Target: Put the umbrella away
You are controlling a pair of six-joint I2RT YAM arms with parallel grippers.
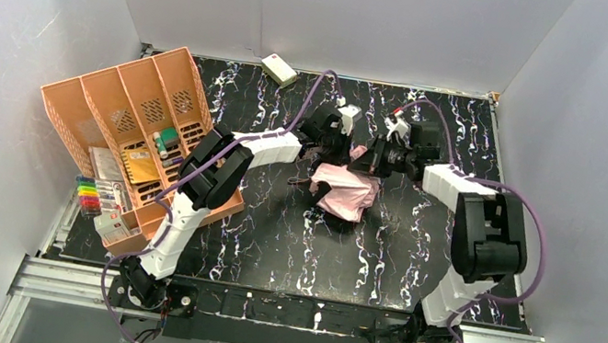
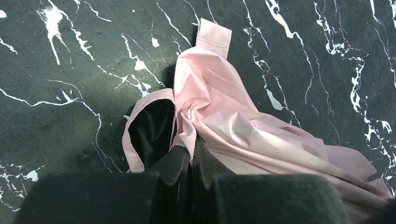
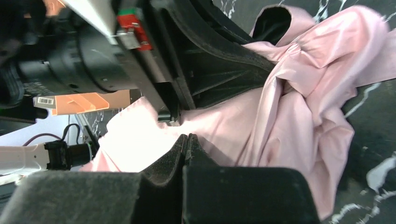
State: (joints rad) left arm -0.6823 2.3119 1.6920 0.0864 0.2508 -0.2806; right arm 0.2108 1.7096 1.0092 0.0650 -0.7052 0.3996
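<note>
The umbrella [image 1: 345, 193] lies crumpled mid-table, shiny pink fabric with a black underside [image 2: 152, 130] and a pink strap tab [image 2: 214, 35]. No handle or ribs show. My left gripper [image 1: 336, 152] is over its far edge, jaws shut on a fold of pink fabric [image 2: 192, 150]. My right gripper [image 1: 373, 159] faces it from the right, jaws pressed together at the pink fabric [image 3: 187, 138], which spreads out from the fingertips. The left gripper's black body [image 3: 219, 60] fills the upper right wrist view.
An orange slotted organizer [image 1: 143, 107] stands tilted at the left with small items in it, and coloured markers [image 1: 92, 192] lie beside it. A small cream box [image 1: 278, 68] sits at the back wall. Grey walls enclose the table.
</note>
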